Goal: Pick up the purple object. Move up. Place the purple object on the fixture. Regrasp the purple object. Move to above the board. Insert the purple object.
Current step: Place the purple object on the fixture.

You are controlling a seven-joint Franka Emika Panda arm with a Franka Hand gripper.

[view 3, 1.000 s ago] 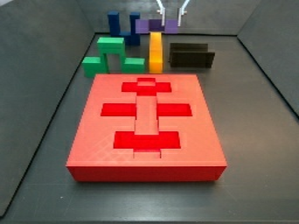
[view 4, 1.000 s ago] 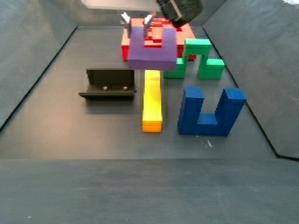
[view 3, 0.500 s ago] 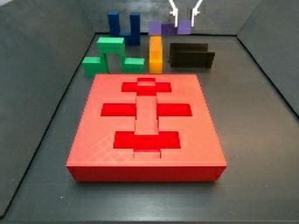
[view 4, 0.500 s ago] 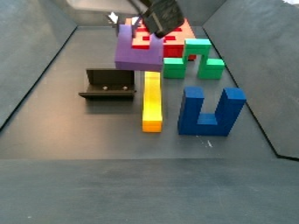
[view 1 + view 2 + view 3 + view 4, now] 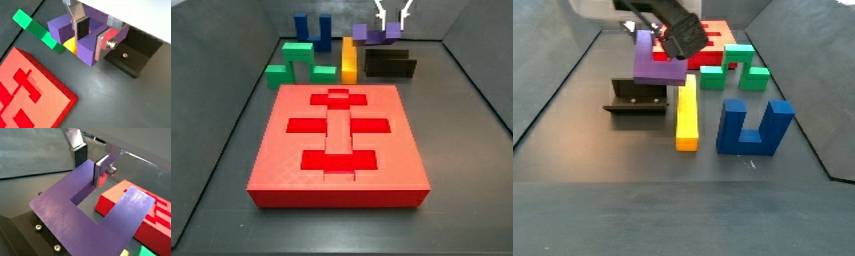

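My gripper (image 5: 91,45) is shut on one prong of the purple object (image 5: 63,27), a U-shaped block. One finger sits in the block's gap and the other on the prong's outer face. In a side view the gripper (image 5: 390,20) holds the purple object (image 5: 377,33) in the air just above the black fixture (image 5: 389,63). In a side view the purple object (image 5: 656,62) hangs beside and above the fixture (image 5: 636,97), apart from it. The red board (image 5: 338,135) with its darker slots lies nearer the front. It also shows in both wrist views (image 5: 27,95) (image 5: 130,203).
A yellow bar (image 5: 687,112) lies next to the fixture. A blue U-shaped block (image 5: 754,125) stands beyond it. Green stepped blocks (image 5: 298,60) sit beside the board's far end. Grey walls enclose the floor.
My gripper has carried the purple object sideways from above the yellow bar to above the fixture. Nothing else moved.
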